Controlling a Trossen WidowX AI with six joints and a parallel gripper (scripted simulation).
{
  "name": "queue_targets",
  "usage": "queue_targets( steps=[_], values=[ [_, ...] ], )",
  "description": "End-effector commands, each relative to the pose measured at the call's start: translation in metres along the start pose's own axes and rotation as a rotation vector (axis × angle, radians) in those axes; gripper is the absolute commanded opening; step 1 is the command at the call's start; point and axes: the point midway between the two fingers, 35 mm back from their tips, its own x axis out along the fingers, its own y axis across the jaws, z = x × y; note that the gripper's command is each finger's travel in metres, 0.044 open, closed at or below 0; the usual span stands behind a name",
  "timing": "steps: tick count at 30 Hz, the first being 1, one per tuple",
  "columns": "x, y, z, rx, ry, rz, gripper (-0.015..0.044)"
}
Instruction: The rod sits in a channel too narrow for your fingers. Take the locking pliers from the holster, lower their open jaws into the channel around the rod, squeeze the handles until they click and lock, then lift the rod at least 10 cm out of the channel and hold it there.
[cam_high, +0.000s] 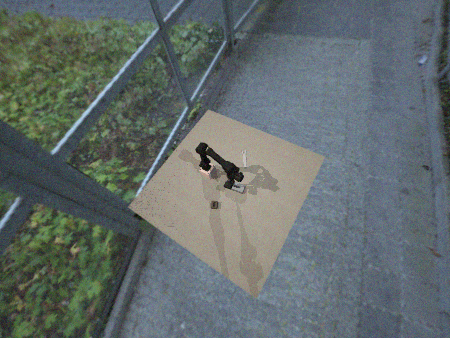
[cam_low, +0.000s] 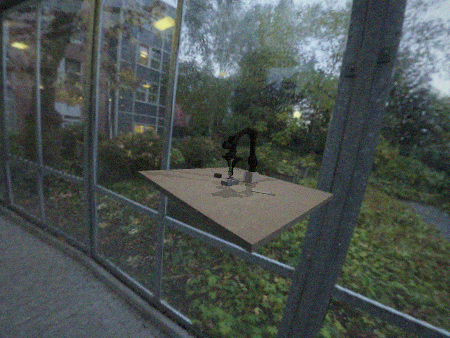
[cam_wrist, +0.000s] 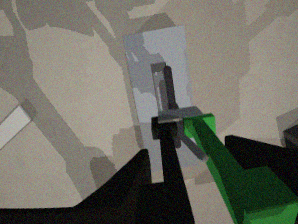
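Observation:
In the wrist view a grey channel block (cam_wrist: 142, 70) lies on the tan board, with the dark rod (cam_wrist: 169, 85) raised out of its narrow slot. My gripper (cam_wrist: 186, 149) (cam_high: 230, 183) (cam_low: 230, 171) is shut on the locking pliers, which have one green handle (cam_wrist: 220, 160) and one dark handle (cam_wrist: 169, 170). The pliers' grey jaws (cam_wrist: 174, 116) hold the near end of the rod above the slot. The block also shows in the top view (cam_high: 239, 189) and the exterior view (cam_low: 230, 182).
A small dark holster (cam_high: 214, 204) (cam_low: 218, 175) stands on the tan board (cam_high: 280, 200) (cam_low: 260, 215), a short way from the block. A thin white strip (cam_high: 244, 157) (cam_wrist: 12, 125) lies on the board. The arm's base (cam_high: 204, 170) (cam_low: 250, 176) is behind the block. Railings and pavement surround the board.

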Motion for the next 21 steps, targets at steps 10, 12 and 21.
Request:
queue_targets(
  steps=[10,12,21],
  values=[
    [-0.014,0.0,0.008,-0.004,-0.074,-0.001,0.0107],
    [-0.016,0.0,0.009,-0.004,-0.084,-0.001,0.0107],
    [-0.024,0.0,0.012,-0.005,-0.127,-0.001,0.0107]
  ],
)
